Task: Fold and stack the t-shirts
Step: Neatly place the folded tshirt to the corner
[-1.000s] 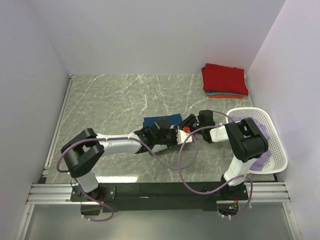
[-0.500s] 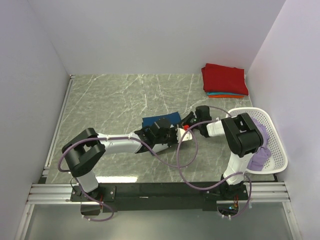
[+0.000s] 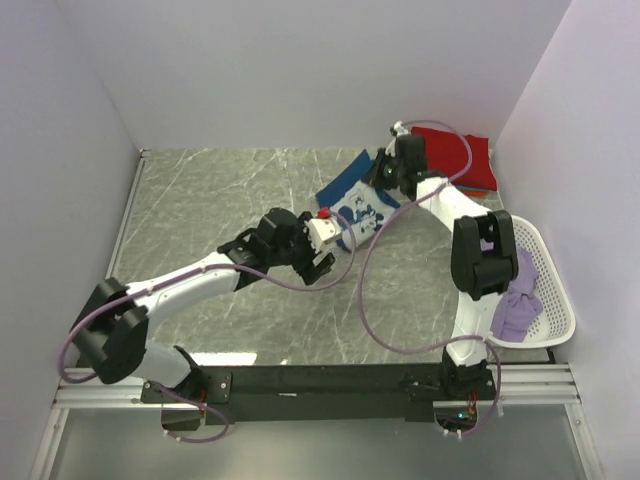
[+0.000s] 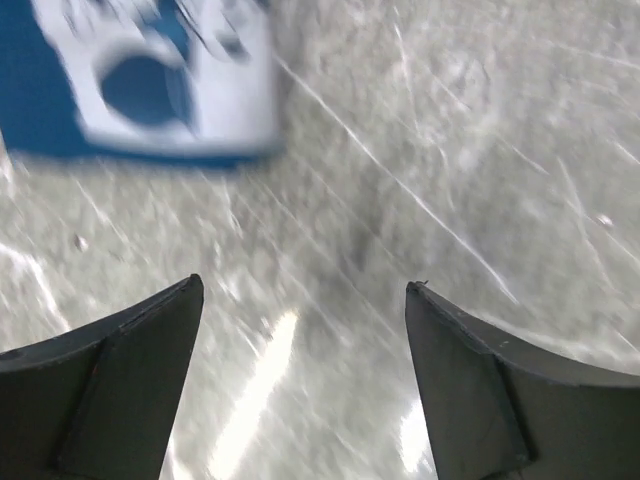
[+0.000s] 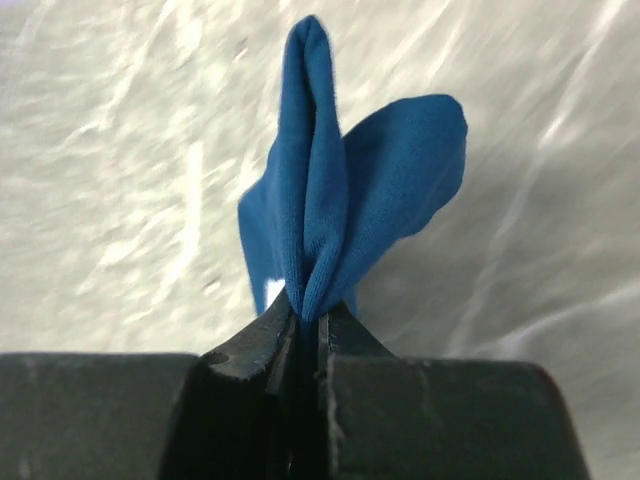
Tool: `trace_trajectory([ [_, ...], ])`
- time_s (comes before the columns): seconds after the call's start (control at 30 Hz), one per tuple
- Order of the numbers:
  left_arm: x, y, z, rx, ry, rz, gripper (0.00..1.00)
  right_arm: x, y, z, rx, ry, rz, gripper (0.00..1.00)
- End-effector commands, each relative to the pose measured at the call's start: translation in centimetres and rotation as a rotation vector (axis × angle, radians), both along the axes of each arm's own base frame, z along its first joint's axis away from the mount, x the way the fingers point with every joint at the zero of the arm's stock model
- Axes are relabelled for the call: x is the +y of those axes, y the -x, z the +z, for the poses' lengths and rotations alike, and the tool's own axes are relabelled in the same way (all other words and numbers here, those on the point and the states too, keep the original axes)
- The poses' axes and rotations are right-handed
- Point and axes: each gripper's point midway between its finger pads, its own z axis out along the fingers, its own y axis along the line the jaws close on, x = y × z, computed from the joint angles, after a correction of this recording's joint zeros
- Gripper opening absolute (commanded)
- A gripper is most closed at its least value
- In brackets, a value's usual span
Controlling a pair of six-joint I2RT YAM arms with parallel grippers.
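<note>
A blue t-shirt with a white print (image 3: 358,200) hangs stretched above the table's middle back. My right gripper (image 3: 385,172) is shut on its far edge, the blue cloth (image 5: 330,210) bunched between the jaws. My left gripper (image 3: 328,245) is open and holds nothing; its fingers (image 4: 120,390) frame bare marble, and the shirt (image 4: 150,80) lies beyond them at upper left. A folded stack topped by a red shirt (image 3: 455,160) sits at the back right. A purple shirt (image 3: 520,305) lies in the white basket (image 3: 555,290).
The basket stands at the right edge of the marble table (image 3: 220,200). White walls close in on the left, back and right. The right arm's cable (image 3: 365,300) loops over the table's middle.
The right gripper has carried the blue shirt up and back toward the red stack. The left gripper has let go of the shirt and pulled back to the left.
</note>
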Motion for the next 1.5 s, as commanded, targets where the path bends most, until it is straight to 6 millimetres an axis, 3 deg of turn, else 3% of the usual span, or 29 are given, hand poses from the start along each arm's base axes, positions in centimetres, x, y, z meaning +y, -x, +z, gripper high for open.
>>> trace_trajectory([
  [0.0, 2.4, 2.9, -1.0, 0.13, -0.037, 0.047, 0.88, -3.9, -2.6, -1.8, -0.016, 0.243, 0.053, 0.0],
  [0.03, 3.0, 2.9, -1.1, 0.133, -0.048, 0.07, 0.99, -4.2, -4.2, 0.2, -0.069, 0.251, 0.057, 0.0],
  [0.07, 3.8, 3.4, -1.2, 0.145, -0.062, 0.08, 0.99, -4.7, -5.0, 0.5, -0.09, 0.28, 0.082, 0.0],
  [0.1, 4.2, 3.5, -1.2, 0.154, -0.065, 0.103, 0.99, -5.0, -5.4, -0.5, -0.068, 0.302, 0.096, 0.0],
  [0.13, 4.9, 3.5, -1.4, 0.156, -0.08, 0.132, 0.99, -5.1, -6.9, 1.4, -0.119, 0.313, 0.097, 0.0],
  [0.2, 6.0, 3.8, -1.5, 0.169, -0.097, 0.169, 0.99, -6.2, -8.2, 0.6, -0.118, 0.36, 0.108, 0.0],
  [0.23, 6.5, 3.8, -1.1, 0.161, -0.096, 0.183, 0.99, -6.3, -9.3, 2.5, -0.164, 0.366, 0.101, 0.0],
  [0.3, 7.5, 4.4, -1.5, 0.176, -0.123, 0.195, 0.99, -7.1, -10.5, 2.2, -0.177, 0.402, 0.108, 0.0],
  [0.33, 7.9, 4.6, -1.1, 0.167, -0.117, 0.198, 0.99, -7.0, -11.3, 3.7, -0.217, 0.414, 0.104, 0.0],
  [0.53, 9.4, 7.0, -2.3, 0.195, -0.143, 0.142, 0.99, -8.0, -13.6, 7.1, -0.34, 0.495, 0.087, 0.0],
  [0.87, 9.1, 5.8, -1.8, 0.182, -0.143, 0.146, 1.0, -9.5, -14.0, 13.0, -0.477, 0.543, 0.046, 0.0],
  [1.47, 8.9, 5.8, -2.0, 0.18, -0.142, 0.13, 0.99, -12.1, -13.0, 20.8, -0.599, 0.507, 0.0, 0.0],
])
